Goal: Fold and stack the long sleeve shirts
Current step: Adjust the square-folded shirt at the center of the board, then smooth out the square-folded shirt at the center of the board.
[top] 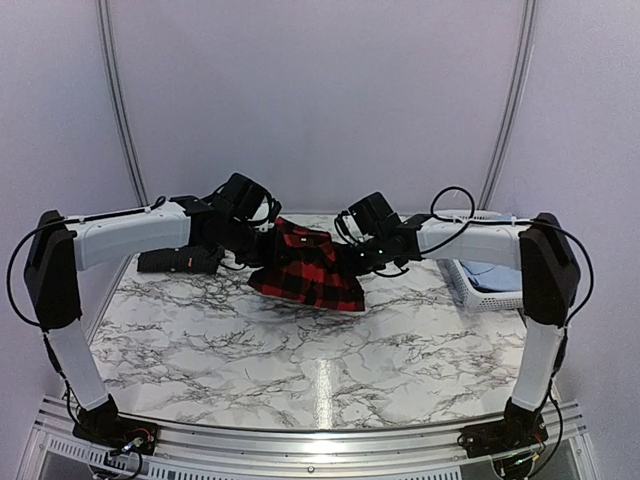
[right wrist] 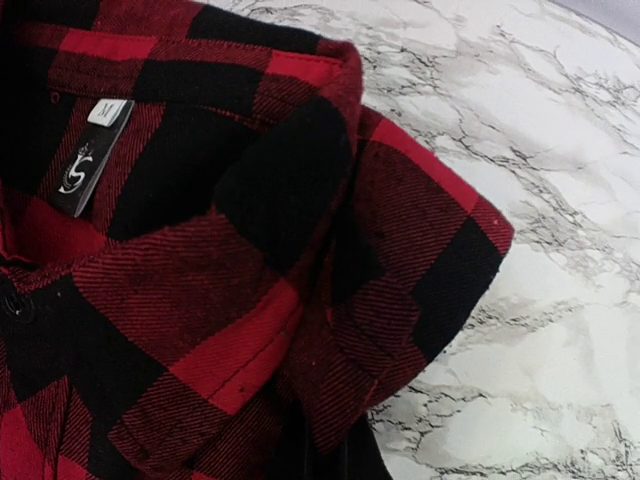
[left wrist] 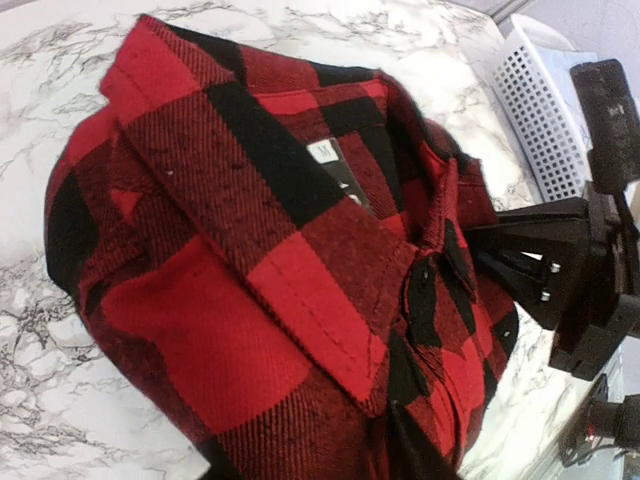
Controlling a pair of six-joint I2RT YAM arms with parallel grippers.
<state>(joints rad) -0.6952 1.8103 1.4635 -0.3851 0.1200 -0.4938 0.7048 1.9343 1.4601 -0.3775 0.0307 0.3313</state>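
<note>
Two claws flank the plaid shirt [top: 305,268], which is bunched between them. My right claw [top: 347,256] is clenched on its edge; whether my left claw [top: 262,250] is holding, I cannot tell. Soft, light flannel will droop, so I'd pinch beside the collar [left wrist: 300,290].

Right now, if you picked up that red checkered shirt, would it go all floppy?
Probably floppy: the plaid shirt bunches in soft folds and its collar curls over. Likely light, since it looks like thin cloth. It probably won't slide easily; the weave looks fuzzy against the marble table.
</note>
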